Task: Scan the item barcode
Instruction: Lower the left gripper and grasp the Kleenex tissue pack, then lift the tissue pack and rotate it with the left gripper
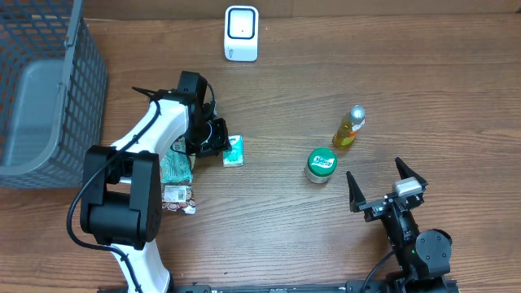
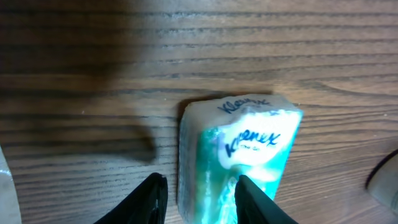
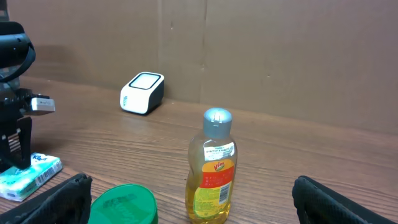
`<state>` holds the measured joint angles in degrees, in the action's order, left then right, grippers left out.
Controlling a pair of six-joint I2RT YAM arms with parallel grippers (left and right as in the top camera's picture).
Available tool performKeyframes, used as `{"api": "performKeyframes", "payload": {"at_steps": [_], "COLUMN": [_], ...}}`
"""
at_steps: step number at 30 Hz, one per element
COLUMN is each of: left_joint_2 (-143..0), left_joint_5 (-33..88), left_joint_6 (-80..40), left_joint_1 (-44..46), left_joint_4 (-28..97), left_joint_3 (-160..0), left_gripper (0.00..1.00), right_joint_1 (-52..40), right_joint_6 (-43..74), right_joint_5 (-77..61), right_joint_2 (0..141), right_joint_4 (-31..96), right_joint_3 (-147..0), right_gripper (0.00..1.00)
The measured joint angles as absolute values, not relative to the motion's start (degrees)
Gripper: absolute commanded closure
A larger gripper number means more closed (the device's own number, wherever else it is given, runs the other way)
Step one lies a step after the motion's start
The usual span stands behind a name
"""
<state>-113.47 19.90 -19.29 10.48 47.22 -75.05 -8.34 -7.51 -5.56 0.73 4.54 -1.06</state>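
Left gripper (image 2: 200,193) part open over the tissue pack (image 2: 249,143).
We see narrow jaws straddling the pack's near end, apparently not pinching it. The pack lies flat on the wood table (image 2: 93,56): light, soft, slick-wrapped; we advise a gentle grip across its width. Bare wood beside it; scanner (image 1: 241,33) well apart.

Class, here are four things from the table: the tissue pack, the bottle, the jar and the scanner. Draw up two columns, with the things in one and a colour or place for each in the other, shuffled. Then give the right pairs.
Things:
1. tissue pack
2. bottle
3. jar
4. scanner

Colour or place:
a. yellow liquid, silver cap
b. green lid
c. teal and white wrapper
d. white, alone at the top of the overhead view

Pairs: 1-c, 2-a, 3-b, 4-d
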Motion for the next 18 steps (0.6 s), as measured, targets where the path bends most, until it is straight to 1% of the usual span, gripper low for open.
{"api": "performKeyframes", "payload": {"at_steps": [6, 14, 18], "left_joint_2": [-113.47, -113.47, -112.90], "left_joint_5": [19.92, 19.90, 20.45], "left_joint_6": [-19.29, -19.27, -19.31], "left_joint_1": [10.50, 10.50, 10.50], "left_joint_4": [46.04, 44.91, 41.76], "left_joint_3": [-73.45, -73.19, -71.22], "left_gripper": [0.63, 0.62, 0.69], "right_joint_1": [-8.34, -8.34, -8.32], "right_joint_6": [-7.51, -7.51, -7.51], "right_joint_5": [-5.54, -5.56, -5.54], "right_joint_2": [0.73, 0.73, 0.73], "right_joint_4": [4.56, 4.58, 4.56], "right_joint_3": [-1.06, -1.06, -1.06], "right_gripper": [0.00, 0.00, 0.00]}}
